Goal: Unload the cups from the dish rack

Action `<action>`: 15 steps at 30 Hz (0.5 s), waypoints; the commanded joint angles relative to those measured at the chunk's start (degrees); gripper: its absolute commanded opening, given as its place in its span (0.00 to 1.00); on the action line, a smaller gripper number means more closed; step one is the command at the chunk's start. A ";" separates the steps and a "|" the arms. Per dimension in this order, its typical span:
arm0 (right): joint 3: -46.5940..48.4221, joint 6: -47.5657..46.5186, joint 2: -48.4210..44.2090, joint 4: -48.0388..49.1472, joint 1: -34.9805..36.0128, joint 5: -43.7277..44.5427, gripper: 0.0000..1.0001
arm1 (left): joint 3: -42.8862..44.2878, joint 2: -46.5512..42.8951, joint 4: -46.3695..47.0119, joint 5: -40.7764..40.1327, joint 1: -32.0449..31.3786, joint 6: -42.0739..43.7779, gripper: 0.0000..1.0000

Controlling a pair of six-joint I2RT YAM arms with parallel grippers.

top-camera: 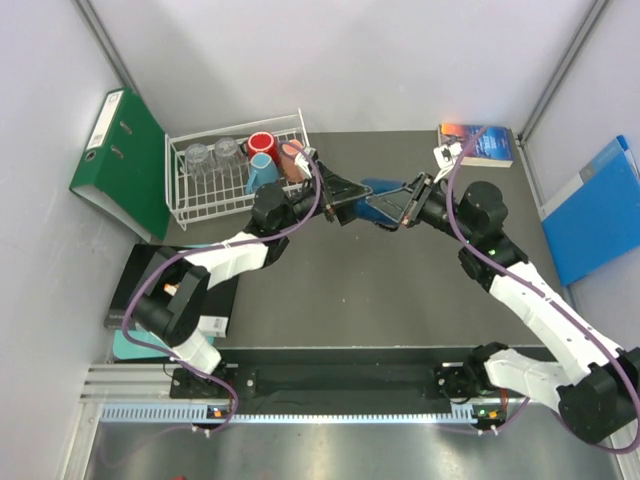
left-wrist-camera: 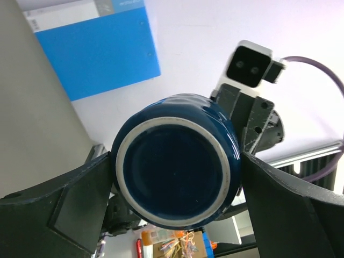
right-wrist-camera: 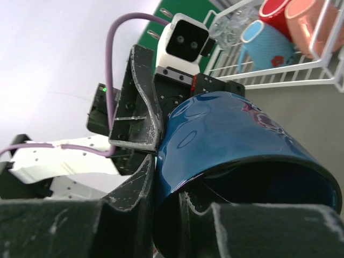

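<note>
A dark blue mug (top-camera: 377,200) hangs in the air over the middle of the table, held by my right gripper. My left gripper (top-camera: 347,201) is open around its sides; the left wrist view shows the mug's base (left-wrist-camera: 174,161) between the two fingers (left-wrist-camera: 64,204). My right gripper (top-camera: 402,206) pinches the rim, one finger inside and one outside the mug (right-wrist-camera: 236,140). The white wire dish rack (top-camera: 190,210) at the back left holds two clear tumblers (top-camera: 197,155), a red mug (top-camera: 262,143), a light blue mug (top-camera: 262,170) and an orange mug (top-camera: 293,158).
A green binder (top-camera: 125,160) leans against the left wall beside the rack. A book (top-camera: 478,143) lies at the back right. A blue folder (top-camera: 595,210) leans on the right wall. A black flat pad (top-camera: 150,290) lies at the near left.
</note>
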 commanded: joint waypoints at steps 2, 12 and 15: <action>5.06 -10.53 -4.43 -8.80 -0.49 8.92 0.00 | 3.58 -1.32 -9.16 -1.59 1.55 5.19 0.99; 19.46 -15.64 0.03 -35.07 -5.57 33.95 0.00 | 4.11 -4.30 -40.17 -10.90 4.72 10.02 0.99; 27.37 -12.65 6.00 -45.97 -11.01 47.23 0.00 | 7.17 -5.88 -54.76 -17.48 4.63 14.85 0.99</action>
